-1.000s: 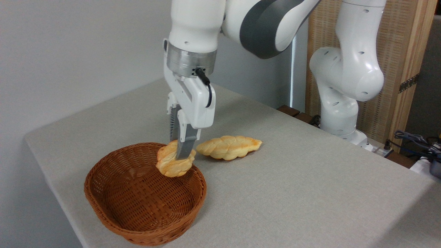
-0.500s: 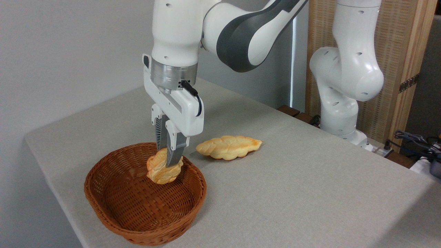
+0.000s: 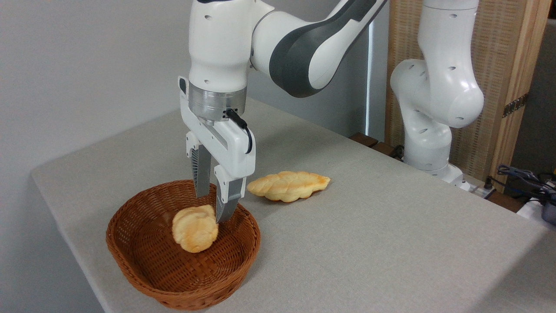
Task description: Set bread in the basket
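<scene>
My gripper point(image 3: 214, 201) has just spread apart and let go, so the bread point(image 3: 195, 228) now lies inside the basket point(image 3: 143, 265) at lower left, task basically done.

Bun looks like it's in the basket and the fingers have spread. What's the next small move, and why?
Probably a straight lift. The gripper is open, its fingers apart just above the bread, which lies inside the basket. One fingertip sits close to the bun's upper right edge, so rising vertically, not sideways, should avoid nudging it or the rim. The braided loaf lies apart on the table.
</scene>
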{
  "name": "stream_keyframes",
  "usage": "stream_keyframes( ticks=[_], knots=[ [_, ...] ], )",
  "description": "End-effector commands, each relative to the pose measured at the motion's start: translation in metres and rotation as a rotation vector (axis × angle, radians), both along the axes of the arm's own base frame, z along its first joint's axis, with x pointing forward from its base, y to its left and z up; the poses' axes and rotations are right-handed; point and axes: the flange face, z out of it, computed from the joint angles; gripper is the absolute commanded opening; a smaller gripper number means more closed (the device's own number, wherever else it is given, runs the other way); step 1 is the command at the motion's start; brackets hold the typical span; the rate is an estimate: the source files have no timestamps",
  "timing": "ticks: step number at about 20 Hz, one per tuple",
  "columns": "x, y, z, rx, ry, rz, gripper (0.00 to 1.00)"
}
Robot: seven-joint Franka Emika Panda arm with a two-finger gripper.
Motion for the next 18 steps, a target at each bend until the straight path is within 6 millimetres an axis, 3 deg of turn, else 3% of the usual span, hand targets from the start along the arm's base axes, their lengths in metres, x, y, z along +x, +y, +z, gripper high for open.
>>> stream_keyframes(
  ticks=[1, 13, 15, 18],
  knots=[
    [0.002, 0.001, 0.007, -0.011, -0.016, 0.017, 1.00],
    [-0.014, 0.013, 0.046, -0.036, -0.043, 0.095, 1.00],
    [-0.019, 0.011, 0.068, 0.010, -0.028, 0.106, 1.00],
    [-0.028, 0.011, 0.067, 0.081, 0.045, 0.083, 1.00]
  ],
)
